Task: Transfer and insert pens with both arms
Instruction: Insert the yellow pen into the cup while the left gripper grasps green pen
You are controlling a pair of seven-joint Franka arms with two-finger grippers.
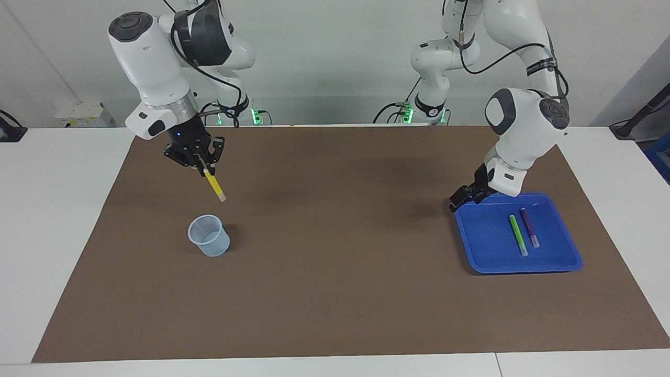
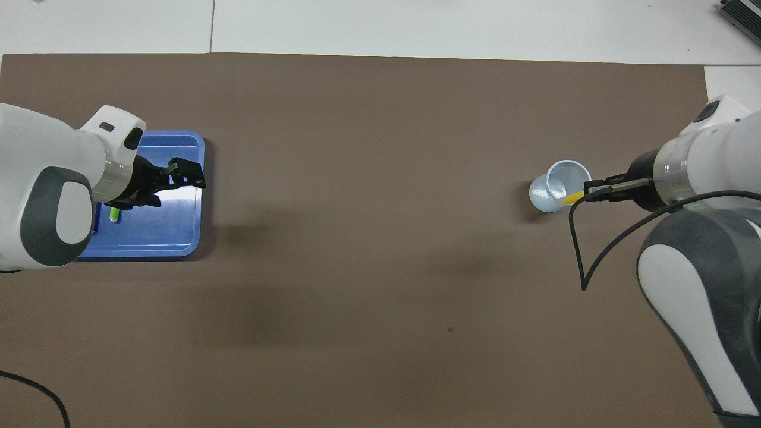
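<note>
we see right gripper (image 1: pixel 204 168) clamped on yellow pen (image 1: pixel 215 187) over cup (image 1: pixel 209 235) — light, stiff, slick; green pen (image 1: pixel 518 235), purple pen (image 1: pixel 528 226) in tray (image 1: pixel 523 262) — take mid-barrel; left gripper (image 1: pixel 463 196) jaws apart

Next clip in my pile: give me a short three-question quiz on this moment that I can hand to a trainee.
1. True or false: the yellow pen already stands inside the cup.
2. Which pens lie in the blue tray? A) yellow and purple B) green and purple C) green only
3. Which gripper is empty, and what is it over?

Key
1. False. The right gripper holds the pen tilted in the air, above the cup.
2. B. The green pen and the purple pen lie side by side in the tray.
3. The left gripper, open, over the tray's edge nearest the table's middle.
</note>
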